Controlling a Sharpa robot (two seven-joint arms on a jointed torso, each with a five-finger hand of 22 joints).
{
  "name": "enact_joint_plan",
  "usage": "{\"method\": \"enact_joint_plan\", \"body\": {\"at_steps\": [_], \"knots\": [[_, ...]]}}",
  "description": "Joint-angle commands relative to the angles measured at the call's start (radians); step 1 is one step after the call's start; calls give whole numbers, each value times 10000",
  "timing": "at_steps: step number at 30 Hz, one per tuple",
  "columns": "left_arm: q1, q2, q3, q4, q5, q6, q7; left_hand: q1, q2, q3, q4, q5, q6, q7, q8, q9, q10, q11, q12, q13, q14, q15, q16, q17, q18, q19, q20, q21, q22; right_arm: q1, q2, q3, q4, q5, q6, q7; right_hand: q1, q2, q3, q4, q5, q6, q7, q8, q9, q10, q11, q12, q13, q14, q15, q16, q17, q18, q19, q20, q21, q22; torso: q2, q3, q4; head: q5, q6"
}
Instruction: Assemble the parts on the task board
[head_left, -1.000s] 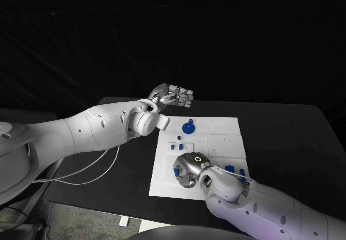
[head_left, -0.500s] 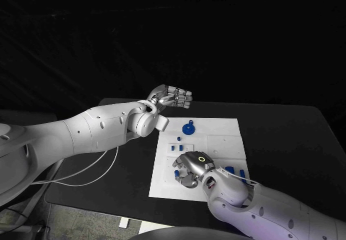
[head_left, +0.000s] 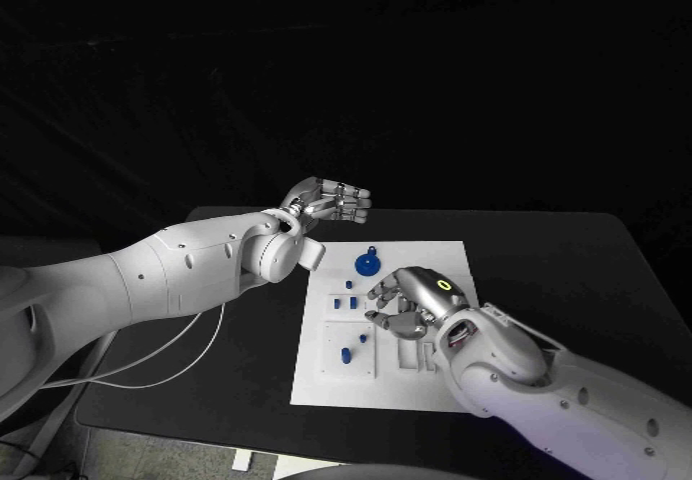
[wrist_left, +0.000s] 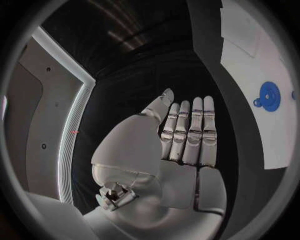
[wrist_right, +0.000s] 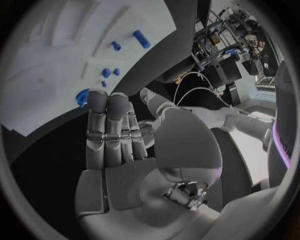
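— Task board (head_left: 447, 262): where did it lie?

— In the middle of the black table (head_left: 577, 270), a white plate with its long side running away from me. Everything else I place by that board.

— And the parts?

— A round blue part with a small tab (head_left: 368, 264) sat near the board's far edge, toward my left arm's side. Nearer me from it, along the same side, stood a few small blue pegs (head_left: 349, 297). Nearer still lay one more blue piece (head_left: 348, 354) in the board's near half. My right wrist view caught the round part (wrist_right: 82, 96) past my fingertips, and loose blue pieces (wrist_right: 141, 38) further along the board.

— What was your right hand doing?

— My right hand (head_left: 411, 300) hovered over the board's middle, just beside the pegs, with the fingers (wrist_right: 107, 125) bent and curved toward the thumb — nothing between them, nothing in the palm. I couldn't tell whether any fingertip touched the board.

— And the left?

— My left hand (head_left: 329, 204) hung off the board altogether, beyond its far corner above the table's far edge. Its fingers (wrist_left: 190, 132) stood straight and together, the thumb alongside — it held nothing. From that wrist the board (wrist_left: 250, 75) lay well apart from the hand, with the round part (wrist_left: 269, 96) on it.
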Motion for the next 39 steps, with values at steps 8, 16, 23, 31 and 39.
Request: {"method": "enact_joint_plan", "body": {"at_steps": [8,16,23,31,39], "knots": [[-19,-374,4,167,115,290,294,-119,19,-79,112,-141,-65,-8,36,-6,-45,-8,-37,-9,-45,-15,-10,-7,71,94,40,15,-59,714,-1649,690,136,4398,2536,-430,-259,836,-2051,286,283,351,-260,-45,160,-457,-607,5297,5360,34,-427,436,459,-578,495,-533,1462,602,-53,63,-173,-518,288],[-157,-694,2,424,177,619,552,-83,-69,-2168,794,-188,-196,-90,60,-3,166,-70,-17,-1,-67,12,-10,4,-6,274,114,-30,-992,1080,-2301,796,-183,5265,4242,-2046,-553,837,-1996,977,125,1002,-617,-6,1727,-650,-794,8343,9051,-51,-516,1869,1949,-721,526,-633,2864,1309,-119,91,-274,-693,345],[-261,-841,2,567,182,609,811,165,201,-2924,667,-125,-195,-75,104,-4,247,-146,-41,0,-21,-58,-22,9,-58,507,66,6,-2026,1145,-2500,763,-299,5461,4956,-3155,-812,838,-1956,1145,144,544,-530,-39,2714,-293,-710,8815,10529,-34,-480,2197,2419,-701,550,-584,3213,1592,-159,51,-283,-815,328],[-286,-870,2,647,137,627,888,138,207,-2994,628,-106,-301,-63,63,-8,126,-119,-50,-2,128,-86,-8,17,-97,551,44,20,-2313,1157,-2618,356,-328,5489,5165,-3566,-1138,759,-1873,1333,38,224,-367,-40,2082,-196,-618,8712,10886,-26,-411,2362,2610,-686,562,-516,3402,1700,-160,13,-310,-850,300],[-292,-855,2,701,110,809,893,68,174,-3001,692,-109,-341,-83,93,-9,-15,-99,-52,-2,113,-74,-7,16,-105,599,45,48,-2578,1156,-2335,-137,-464,5312,4984,-3634,-1271,599,-1840,1546,-135,-5,-269,-42,1493,-162,-549,8592,11078,-25,-366,2385,2654,-633,562,-463,3425,1708,-165,-2,-311,-845,259]]}}
